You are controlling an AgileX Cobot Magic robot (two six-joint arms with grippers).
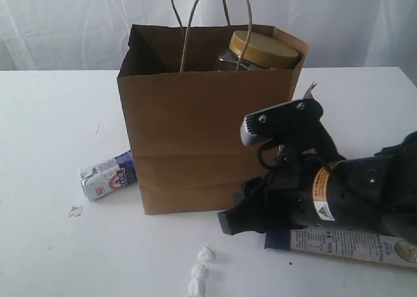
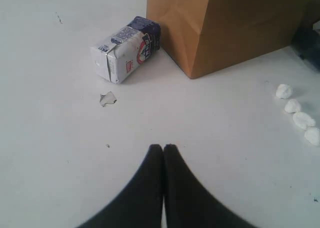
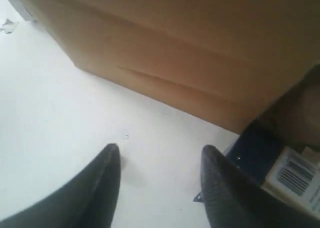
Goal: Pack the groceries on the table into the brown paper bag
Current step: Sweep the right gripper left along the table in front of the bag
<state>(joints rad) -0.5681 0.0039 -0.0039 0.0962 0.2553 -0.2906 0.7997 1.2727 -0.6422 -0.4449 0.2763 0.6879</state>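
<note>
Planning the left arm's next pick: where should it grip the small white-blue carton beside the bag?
Likely best: take the small white-blue carton from above at mid-length, jaws across its long sides. It lies flat, blue end close to the brown paper bag, leaving those sides free.

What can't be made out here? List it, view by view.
- Exterior view: whatever lies below the gold-lidded clear jar, hidden by the brown paper bag wall.
- Exterior view: much of the long white-blue packet, covered by the right arm and cut by the frame edge.
- Left wrist view: the small white-blue carton print, too small to read.
</note>
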